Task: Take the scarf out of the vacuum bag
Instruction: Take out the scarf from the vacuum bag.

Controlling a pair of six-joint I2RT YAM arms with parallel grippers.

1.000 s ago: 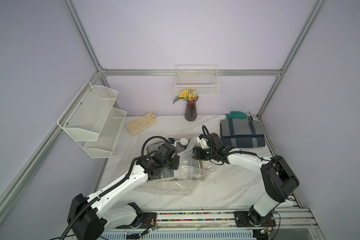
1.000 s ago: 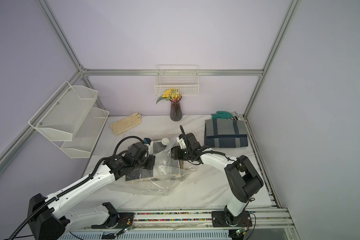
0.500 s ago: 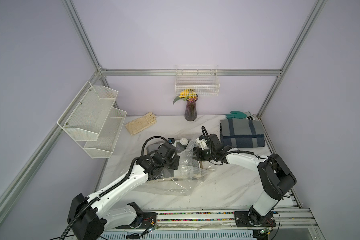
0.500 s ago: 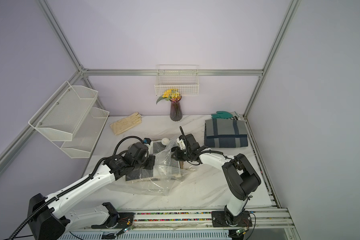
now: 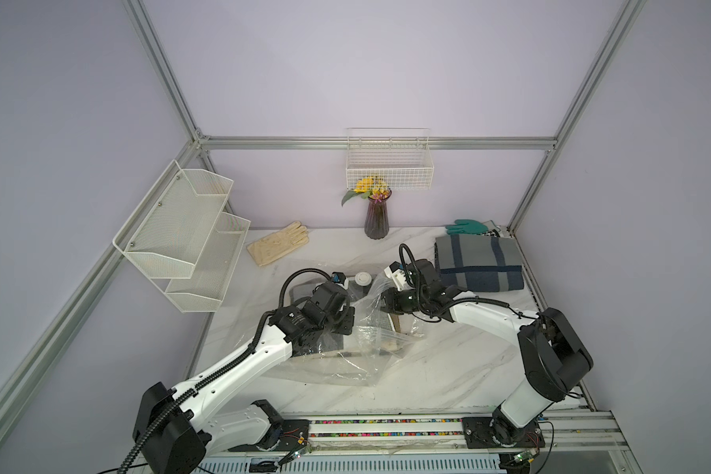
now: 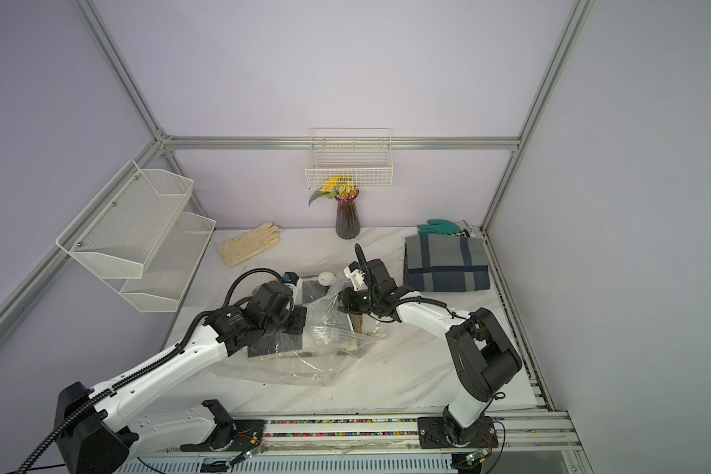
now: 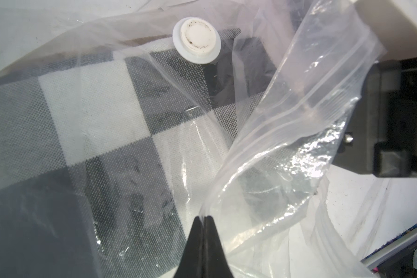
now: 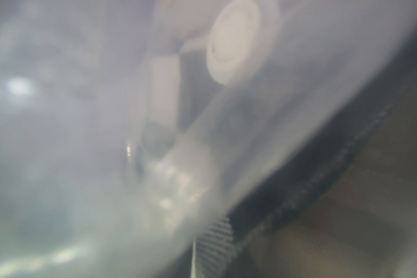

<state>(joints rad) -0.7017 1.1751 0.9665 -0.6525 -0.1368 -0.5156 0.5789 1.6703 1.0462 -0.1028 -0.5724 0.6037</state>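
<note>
Front edge: metal rail [image 5: 386,427] with coloured bits, both arm bases mounted on it. On the white marble tabletop [image 5: 448,369] just behind it lies the clear crinkly plastic vacuum bag [image 5: 345,361], wide and rumpled, between the two arms; seen in both top views [image 6: 288,365].

The black, grey and white checkered woven scarf [image 7: 94,108] is inside the vacuum bag, lying flat under the film. It reads as a dark patch in a top view [image 5: 329,342].

Left gripper [image 7: 204,220]: jaws closed, tips pressed together with a fold of the bag's film pinched between them, clear in the left wrist view. The zip-edge strip [image 7: 299,108] rises off from that pinch.

Right gripper [image 5: 380,303]: at the lifted side of the bag, jaws partly open, tips behind plastic. The right wrist view is blurred by film against the lens, so I can't tell whether anything is held.

The small round white valve cap [image 5: 362,279] sits on the bag's far part, between the two wrists, above the scarf [image 7: 196,39].

Further back:
- right: folded grey cloth with navy stripes [image 5: 479,262], with a teal glove [image 5: 466,226] behind it
- left: cream glove [image 5: 278,248]
- back wall: dark purple ribbed vase [image 5: 376,219] with yellow flowers [image 5: 370,188], under a white wire basket [image 5: 389,168]
- left wall: white mesh two-tier shelf [image 5: 181,234]
</note>
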